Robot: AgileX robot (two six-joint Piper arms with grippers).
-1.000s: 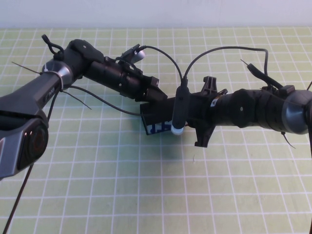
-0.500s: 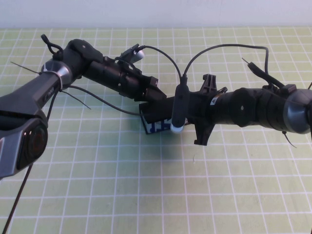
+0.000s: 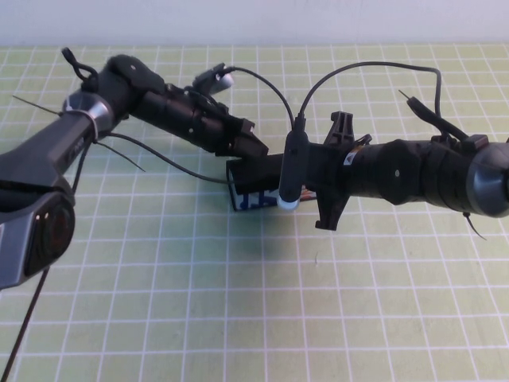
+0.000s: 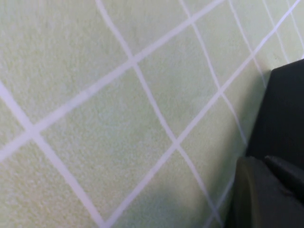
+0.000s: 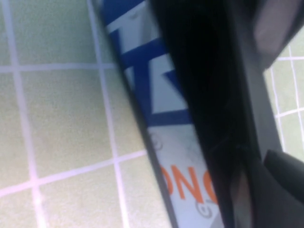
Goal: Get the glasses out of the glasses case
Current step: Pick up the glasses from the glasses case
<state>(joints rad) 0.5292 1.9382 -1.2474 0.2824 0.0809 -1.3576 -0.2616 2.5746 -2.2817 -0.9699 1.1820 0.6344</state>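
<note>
Reaching into the case (image 3: 253,189) at mid-table, my right gripper (image 3: 280,185) sits over it, fingers unseen; my left gripper (image 3: 256,151) braces its far edge, fingers unseen too; glasses hidden; I should lift slowly and level.

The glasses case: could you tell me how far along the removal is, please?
Done: both arms have reached the glasses case. In hand: the left gripper sits at its back edge, the right gripper reaches in from the right. Left: the glasses are not visible outside the case.
</note>
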